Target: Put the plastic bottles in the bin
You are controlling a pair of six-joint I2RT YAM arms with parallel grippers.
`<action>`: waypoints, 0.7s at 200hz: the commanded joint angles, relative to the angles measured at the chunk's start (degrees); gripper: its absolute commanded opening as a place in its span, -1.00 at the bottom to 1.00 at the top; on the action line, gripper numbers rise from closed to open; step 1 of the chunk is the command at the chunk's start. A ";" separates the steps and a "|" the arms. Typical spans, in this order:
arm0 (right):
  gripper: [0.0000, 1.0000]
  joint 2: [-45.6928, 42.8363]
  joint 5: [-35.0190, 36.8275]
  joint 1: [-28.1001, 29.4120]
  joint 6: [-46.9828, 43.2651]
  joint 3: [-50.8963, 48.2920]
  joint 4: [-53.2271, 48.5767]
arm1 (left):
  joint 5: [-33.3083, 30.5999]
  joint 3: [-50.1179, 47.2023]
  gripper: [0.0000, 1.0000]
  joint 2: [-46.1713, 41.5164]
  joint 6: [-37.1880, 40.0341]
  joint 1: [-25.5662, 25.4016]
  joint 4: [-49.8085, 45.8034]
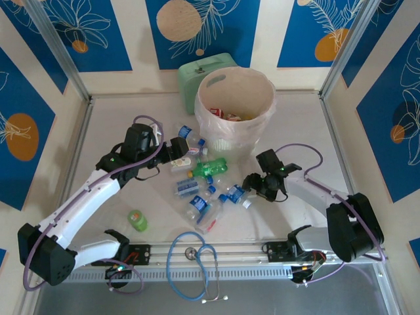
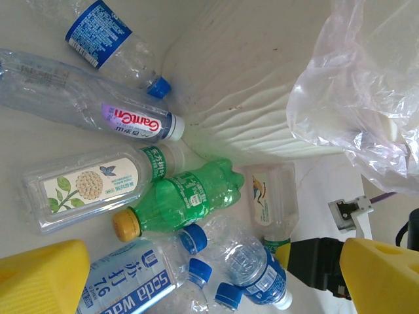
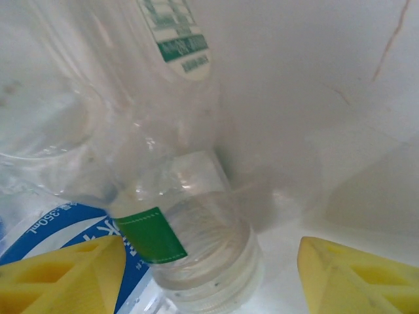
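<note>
Several plastic bottles [image 1: 197, 190] lie in a loose heap on the table in front of the bin [image 1: 235, 108], a pale round basket lined with a plastic bag. A green bottle [image 1: 210, 167] lies among them, and a small green one [image 1: 137, 220] lies apart at the left. My left gripper [image 1: 177, 149] hovers open over the heap's far side. In the left wrist view its yellow fingers [image 2: 39, 278] stand wide above the green bottle [image 2: 186, 196] and blue-capped bottles [image 2: 255, 268]. My right gripper [image 3: 209, 275] is open around a clear bottle's white-capped neck [image 3: 209, 255], with a gap on the right.
A mint-green box [image 1: 207, 69] stands behind the bin. A blue stethoscope [image 1: 193, 259] lies at the near edge between the arm bases. The bin's wall [image 2: 262, 98] and bag [image 2: 353, 85] are close to the left gripper. Metal frame posts bound the table.
</note>
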 commanded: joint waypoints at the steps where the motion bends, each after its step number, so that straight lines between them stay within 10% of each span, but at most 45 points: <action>1: 0.31 2.14 4.32 1.93 0.15 2.46 -3.68 | 0.41 -0.38 0.96 -0.38 -0.11 -0.32 0.80; 140: -0.17 5.73 7.01 4.55 -0.84 5.20 -5.13 | 0.42 -0.04 0.95 -0.60 -0.02 -0.12 0.49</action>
